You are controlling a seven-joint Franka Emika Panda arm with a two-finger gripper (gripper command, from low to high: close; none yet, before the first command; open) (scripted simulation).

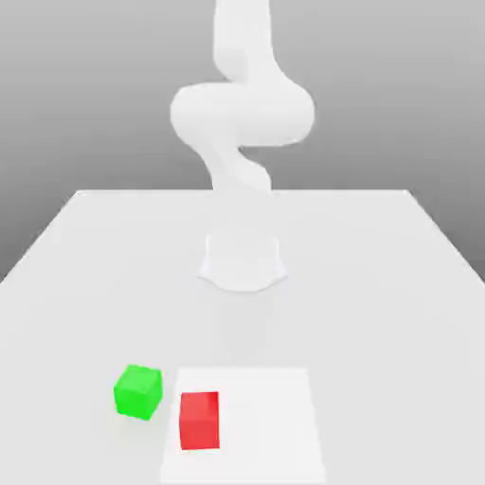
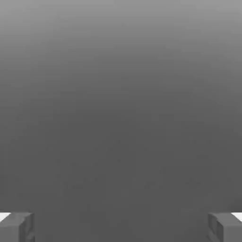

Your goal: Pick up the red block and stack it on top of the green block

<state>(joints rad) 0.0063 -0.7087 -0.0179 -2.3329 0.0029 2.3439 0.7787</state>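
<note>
- On the exterior view's left, one green block (image 1: 138, 392) is sitting on the white table (image 1: 76, 313), just outside a pale square sheet (image 1: 270, 426). It is looking smooth and bright, like a toy cube, and it is turning a corner partly toward us.
- Just beside it, toward the exterior view's right, one red block (image 1: 199, 422) is resting on the sheet, close to the sheet's left edge. It is showing a flat, smooth front and a darker red top. That is making two blocks, and a thin gap is keeping them from touching.
- Past the red block, the one sheet is spreading out flat, giving open room on that side.
- Behind the blocks, in the middle, one shiny white robot arm (image 1: 243, 114) is standing on its base, all round and bendy. Lots of table is lying between the base and the blocks, and the table's back edge is running straight across.
- In the hand view, the gripper (image 2: 121, 228) is holding its two gray, boxy fingers wide apart, with a big gap between them.
</note>
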